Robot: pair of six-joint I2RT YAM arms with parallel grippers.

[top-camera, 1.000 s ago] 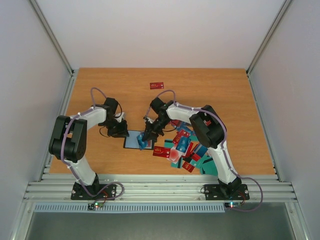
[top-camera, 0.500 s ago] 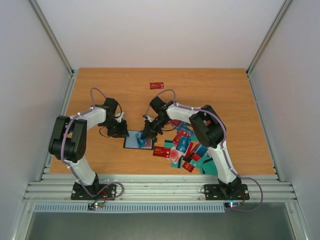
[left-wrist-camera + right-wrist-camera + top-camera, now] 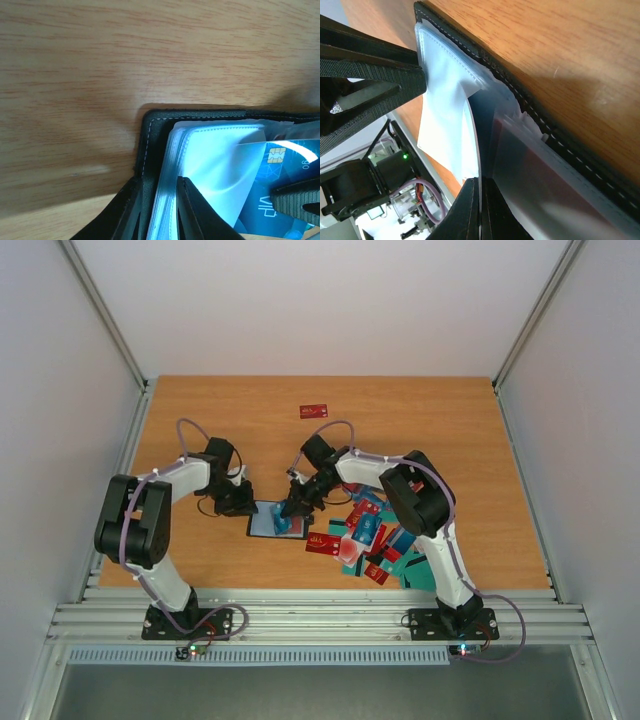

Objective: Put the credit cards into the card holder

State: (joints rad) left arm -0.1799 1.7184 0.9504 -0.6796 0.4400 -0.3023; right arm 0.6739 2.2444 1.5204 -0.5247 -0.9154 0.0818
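Card holder (image 3: 262,523) lies open on table (image 3: 450,430), toward near edge, slightly left of middle; black cover down, clear sleeves (image 3: 215,155) facing up. Left gripper (image 3: 160,180) clamps holder's left edge, sleeve stack between fingers. Right gripper (image 3: 480,182), jaws pressed together, pinches blue card (image 3: 280,165) with chip, its edge among sleeves. Other credit cards (image 3: 372,540) heaped toward near right corner, just beside holder. One red card (image 3: 314,411) alone near far edge.

a wooden table (image 3: 200,420) fills the middle under soft, even light, closed in by plain white walls (image 3: 320,300) at 9, 12 and 3 o'clock. a ribbed metal rail (image 3: 320,618) runs along its 6 o'clock edge, with a grey floor (image 3: 320,695) just past it.
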